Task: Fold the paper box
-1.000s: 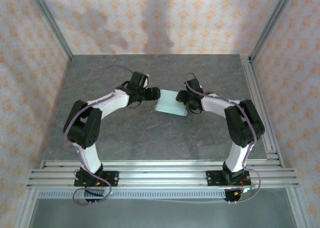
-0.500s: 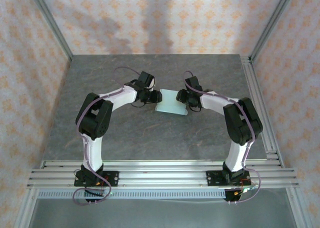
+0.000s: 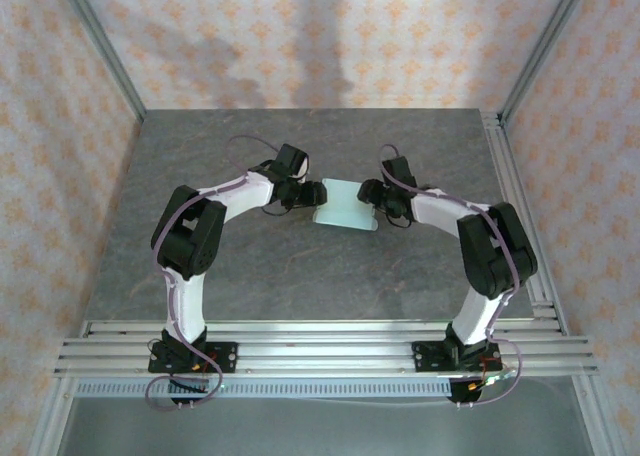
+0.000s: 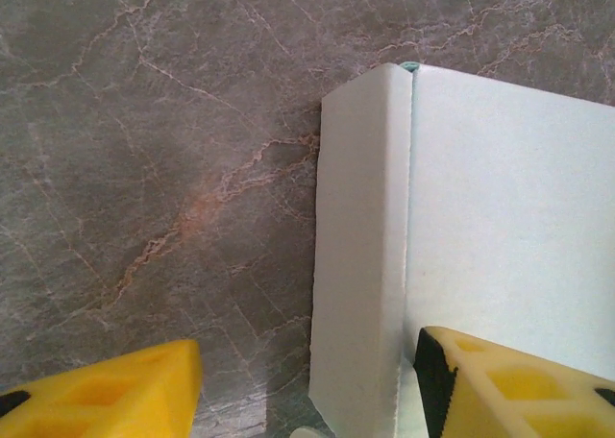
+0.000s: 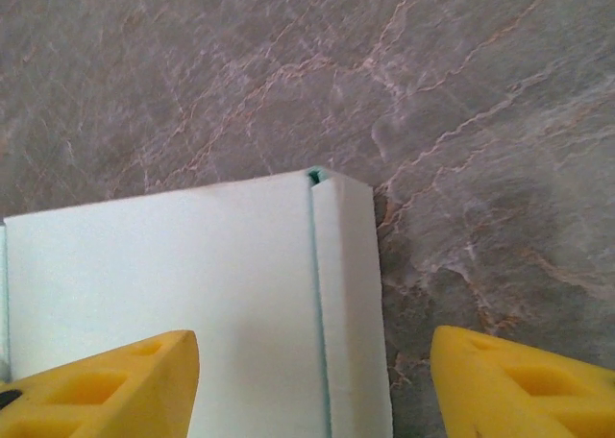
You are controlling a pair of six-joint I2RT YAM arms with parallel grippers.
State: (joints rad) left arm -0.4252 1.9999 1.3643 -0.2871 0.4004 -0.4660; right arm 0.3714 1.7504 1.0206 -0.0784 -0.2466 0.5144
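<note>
The paper box (image 3: 345, 204) lies flat on the table (image 3: 260, 276), directly between your two grippers. Your left gripper (image 3: 313, 194) stands at its left end and your right gripper (image 3: 371, 192) at its right end.

In the left wrist view, your left gripper (image 4: 307, 356) is open and holds nothing. One yellow finger (image 4: 519, 385) is over the wide panel, the other is over bare table, and the narrow side flap (image 4: 360, 255), bent along its crease, sits between them.

Your right gripper (image 5: 309, 347) is open in the same way, with the opposite end flap (image 5: 348, 294) between its fingers. I cannot tell whether any finger touches the card.
</note>
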